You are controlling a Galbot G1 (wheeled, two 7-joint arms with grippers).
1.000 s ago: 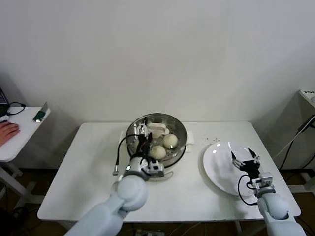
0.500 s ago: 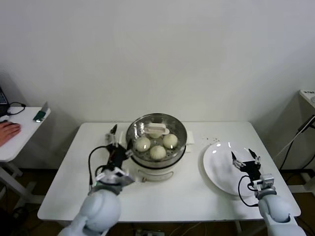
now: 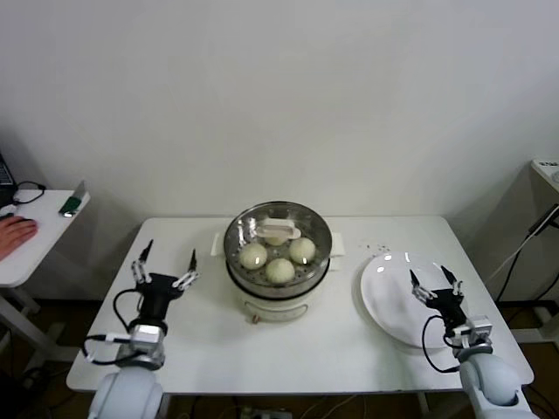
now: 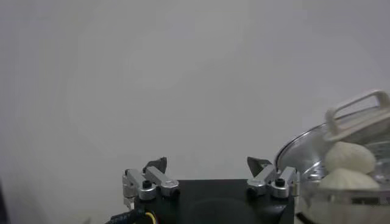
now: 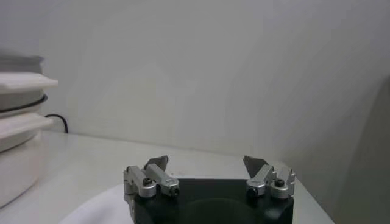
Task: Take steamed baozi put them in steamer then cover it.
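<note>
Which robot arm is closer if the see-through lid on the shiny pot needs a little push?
Probably the left. The left gripper is open over the white table beside the round steel steamer, whose clear glass lid is on. The right gripper is open over the flat white plate, farther away.

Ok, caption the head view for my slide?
Glass lid covers steamer holding baozi; left gripper and right gripper open, clear.

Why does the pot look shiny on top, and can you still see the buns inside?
In the head view, the glass lid catches room light with a mild sheen, yet the buns show clearly through it. In the left wrist view, the buns look soft and pale behind the glass, and the wall is plain grey.
</note>
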